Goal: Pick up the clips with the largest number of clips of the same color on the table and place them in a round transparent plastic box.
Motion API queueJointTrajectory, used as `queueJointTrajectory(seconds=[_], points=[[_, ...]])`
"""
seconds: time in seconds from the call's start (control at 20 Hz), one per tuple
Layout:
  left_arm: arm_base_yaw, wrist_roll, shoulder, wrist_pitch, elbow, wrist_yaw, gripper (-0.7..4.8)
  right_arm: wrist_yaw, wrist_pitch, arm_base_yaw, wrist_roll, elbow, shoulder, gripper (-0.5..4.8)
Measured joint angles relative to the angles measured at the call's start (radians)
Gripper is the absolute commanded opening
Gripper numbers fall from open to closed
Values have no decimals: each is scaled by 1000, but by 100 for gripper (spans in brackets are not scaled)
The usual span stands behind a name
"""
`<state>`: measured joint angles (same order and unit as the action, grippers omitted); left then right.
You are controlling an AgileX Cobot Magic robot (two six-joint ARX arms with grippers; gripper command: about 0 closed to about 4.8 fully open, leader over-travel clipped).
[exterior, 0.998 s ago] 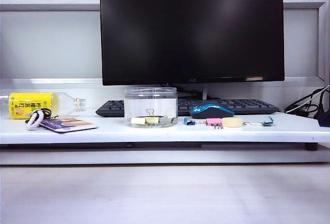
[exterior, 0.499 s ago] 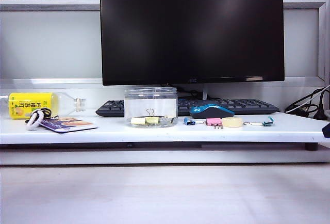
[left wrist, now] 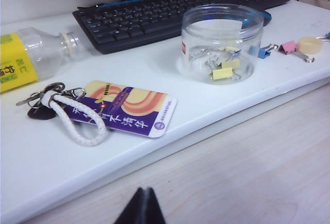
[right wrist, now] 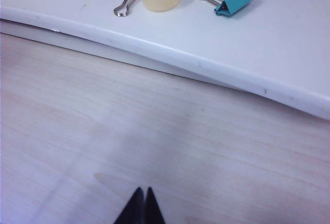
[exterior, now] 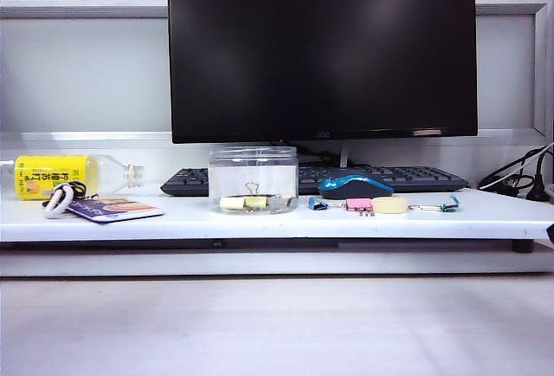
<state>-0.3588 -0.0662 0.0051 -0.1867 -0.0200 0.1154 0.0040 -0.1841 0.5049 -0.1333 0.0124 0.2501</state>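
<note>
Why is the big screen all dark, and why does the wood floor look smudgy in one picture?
Exterior view: the monitor is off, showing only faint grey glare. Right wrist view: the wooden surface nearest the shut right gripper is soft and washed out, while the teal clip stays sharp.

The left gripper sits at the lower centre of its wrist view, fingers pressed together. The right gripper likewise, fingertips meeting.

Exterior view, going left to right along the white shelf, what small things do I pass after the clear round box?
round transparent plastic box → blue clip → pink clip → pale yellow cap → teal clip
</note>
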Motion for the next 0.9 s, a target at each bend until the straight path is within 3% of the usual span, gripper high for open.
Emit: queueJointTrajectory(seconds=[0.6,0.9], points=[[13,0,0,1,0,3,-6,0,1,0,0,0,0,-4],[291,0,0,3,0,3,-6,-1,2,-29,1,0,-17,-4]])
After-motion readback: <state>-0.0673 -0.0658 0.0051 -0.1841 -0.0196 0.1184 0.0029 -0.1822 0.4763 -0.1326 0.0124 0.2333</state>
